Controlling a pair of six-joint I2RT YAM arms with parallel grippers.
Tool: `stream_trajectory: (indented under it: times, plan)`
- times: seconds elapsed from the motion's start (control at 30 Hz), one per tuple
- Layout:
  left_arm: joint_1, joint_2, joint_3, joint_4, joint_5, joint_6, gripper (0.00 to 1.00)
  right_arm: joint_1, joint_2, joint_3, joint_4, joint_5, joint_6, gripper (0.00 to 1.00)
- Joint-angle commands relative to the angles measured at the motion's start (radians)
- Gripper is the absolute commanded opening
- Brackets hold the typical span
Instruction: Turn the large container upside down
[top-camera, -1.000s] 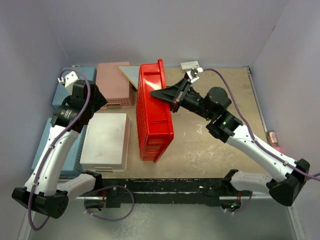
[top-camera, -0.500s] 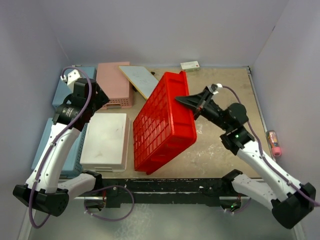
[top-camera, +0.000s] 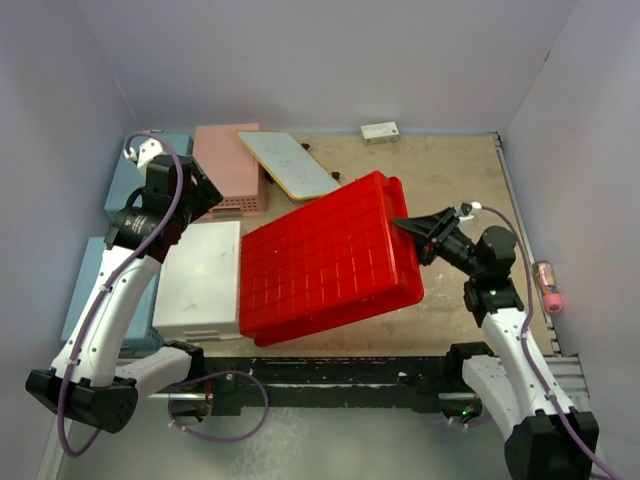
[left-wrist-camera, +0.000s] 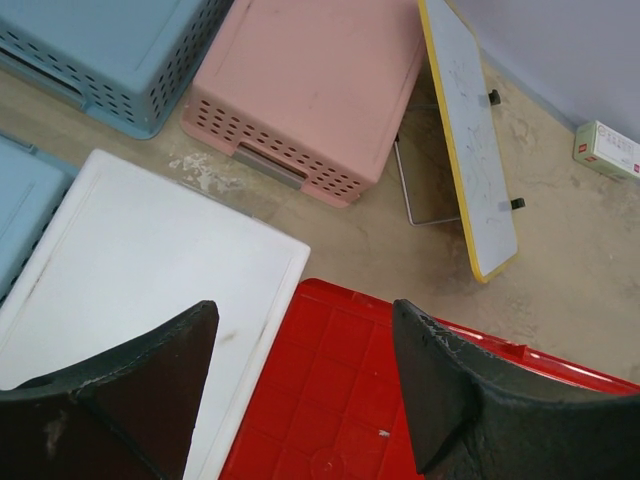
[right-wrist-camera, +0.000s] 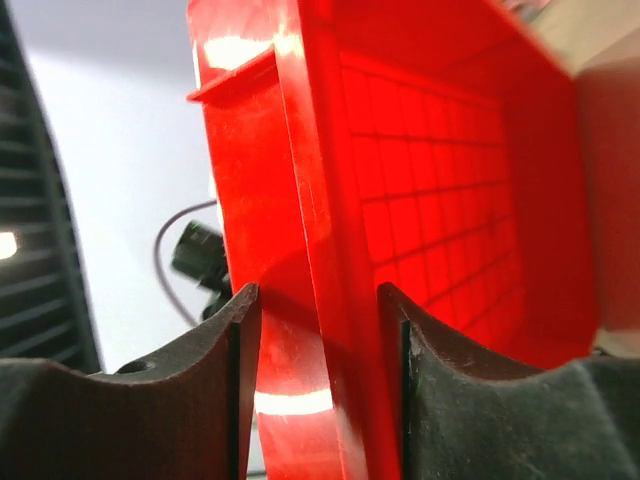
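Observation:
The large red container (top-camera: 325, 265) lies with its grid-ribbed underside facing up, tilted, its left edge low beside the white basket and its right edge raised. My right gripper (top-camera: 408, 232) is opening around the rim of that right edge. In the right wrist view the red wall (right-wrist-camera: 440, 180) and its lip fill the space between my right gripper's (right-wrist-camera: 318, 290) fingers. My left gripper (top-camera: 197, 196) is open and empty, above the white basket's far corner. In the left wrist view my left gripper (left-wrist-camera: 302, 308) hovers over a corner of the red underside (left-wrist-camera: 340, 390).
A white upturned basket (top-camera: 205, 280) sits left of the container, a pink one (top-camera: 228, 165) behind it, and light-blue ones (top-camera: 130, 180) along the left wall. A yellow-edged whiteboard (top-camera: 290, 163) leans at the back. A small white box (top-camera: 380, 131) lies by the back wall.
The red container went from standing on its short side to underside up, tipping over to the right. My right gripper swung right and down with its rim. The left arm barely moved.

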Motion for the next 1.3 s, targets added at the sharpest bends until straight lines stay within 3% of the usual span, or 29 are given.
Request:
stream_trajectory:
  times: [0.0, 0.07, 0.17, 0.33, 0.6, 0.73, 0.93, 1.27]
  plan:
    - [0.006, -0.020, 0.003, 0.066, 0.046, 0.017, 0.68, -0.038, 0.116, 0.097, -0.636, -0.187, -0.511, 0.50]
    - [0.005, -0.019, -0.002, 0.070, 0.054, 0.017, 0.68, -0.106, 0.171, 0.221, -0.899, -0.119, -0.756, 0.56]
    - [0.005, -0.020, -0.012, 0.078, 0.062, 0.018, 0.68, -0.165, 0.248, 0.378, -1.114, 0.035, -0.980, 0.63]
    - [0.005, -0.017, -0.027, 0.094, 0.076, 0.020, 0.67, -0.176, 0.264, 0.503, -1.174, 0.319, -1.089, 0.74]
    - [0.004, -0.011, -0.068, 0.101, 0.112, 0.044, 0.67, -0.176, 0.245, 0.617, -1.212, 0.616, -1.173, 0.90]
    - [-0.017, -0.019, -0.178, 0.118, 0.165, 0.066, 0.67, -0.176, 0.231, 0.666, -1.192, 0.682, -1.253, 0.92]
    - [-0.219, -0.019, -0.344, 0.145, 0.050, -0.020, 0.67, -0.175, 0.200, 0.619, -1.129, 0.551, -1.316, 0.93]
    - [-0.327, 0.064, -0.479, 0.288, 0.100, -0.121, 0.67, -0.167, 0.198, 0.582, -1.113, 0.527, -1.342, 0.95]
